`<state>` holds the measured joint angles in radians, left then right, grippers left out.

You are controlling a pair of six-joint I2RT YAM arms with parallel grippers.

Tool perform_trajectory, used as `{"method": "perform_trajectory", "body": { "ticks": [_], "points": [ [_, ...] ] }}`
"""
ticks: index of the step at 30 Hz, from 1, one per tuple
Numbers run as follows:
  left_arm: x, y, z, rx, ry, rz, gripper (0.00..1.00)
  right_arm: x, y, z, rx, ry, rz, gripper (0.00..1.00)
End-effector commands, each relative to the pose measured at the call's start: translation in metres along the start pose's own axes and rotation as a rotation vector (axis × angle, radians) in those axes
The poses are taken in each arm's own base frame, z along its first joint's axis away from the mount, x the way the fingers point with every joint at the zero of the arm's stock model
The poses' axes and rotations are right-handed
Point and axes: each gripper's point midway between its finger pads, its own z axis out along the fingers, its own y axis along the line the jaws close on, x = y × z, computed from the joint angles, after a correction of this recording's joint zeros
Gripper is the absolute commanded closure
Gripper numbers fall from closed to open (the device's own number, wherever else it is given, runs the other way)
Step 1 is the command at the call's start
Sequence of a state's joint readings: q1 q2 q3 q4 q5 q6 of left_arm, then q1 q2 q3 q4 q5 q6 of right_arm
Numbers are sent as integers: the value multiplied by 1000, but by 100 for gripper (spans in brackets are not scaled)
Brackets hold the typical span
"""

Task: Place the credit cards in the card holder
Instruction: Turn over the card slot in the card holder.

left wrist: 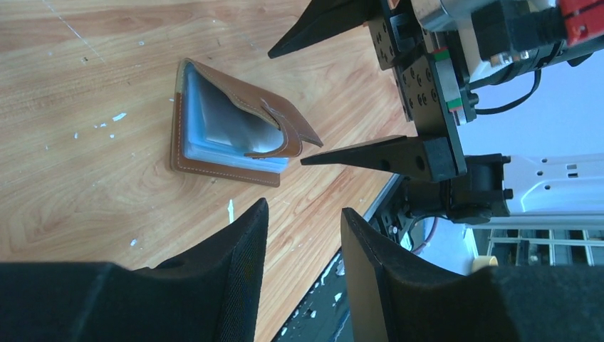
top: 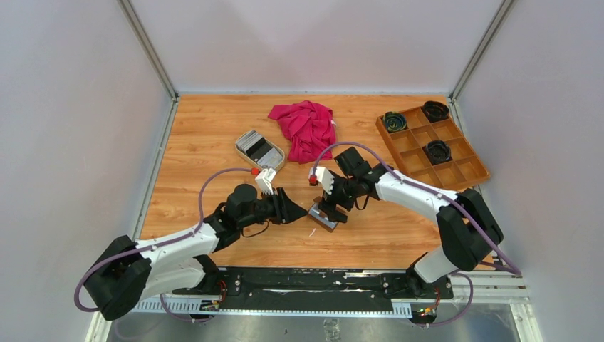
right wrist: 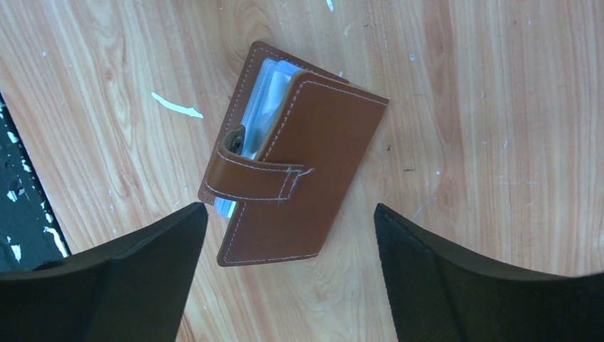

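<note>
Straddles the brown leather card holder (right wrist: 299, 153), ajar on the table (top: 399, 235) between both arms, with the right gripper (right wrist: 290, 210) spread wide and empty, likely to lift its cover; hangs the left gripper (left wrist: 305, 210) beside it, parted, empty; with the credit cards (top: 255, 142) stacked in the beige dish (top: 238, 147) well behind.

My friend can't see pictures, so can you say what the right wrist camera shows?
A brown leather card holder lies on the wooden table, cover slightly lifted, pale sleeves showing inside. The right claw hangs wide open over it.
</note>
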<state>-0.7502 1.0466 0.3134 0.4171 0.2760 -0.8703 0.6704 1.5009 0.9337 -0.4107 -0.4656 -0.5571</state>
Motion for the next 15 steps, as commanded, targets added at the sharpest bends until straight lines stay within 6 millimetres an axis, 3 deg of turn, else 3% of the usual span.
{"method": "perform_trajectory", "body": {
  "ticks": [1, 9, 15],
  "points": [
    [2, 3, 2, 7, -15, -3, 55, 4, -6, -1, 55, 39, 29, 16],
    [7, 7, 4, 8, -7, -10, 55, 1, -20, -18, 84, 2, 85, 57],
    [7, 6, 8, 20, -3, -11, 55, 2, -26, -20, 83, -15, 143, 79]
  ]
}}
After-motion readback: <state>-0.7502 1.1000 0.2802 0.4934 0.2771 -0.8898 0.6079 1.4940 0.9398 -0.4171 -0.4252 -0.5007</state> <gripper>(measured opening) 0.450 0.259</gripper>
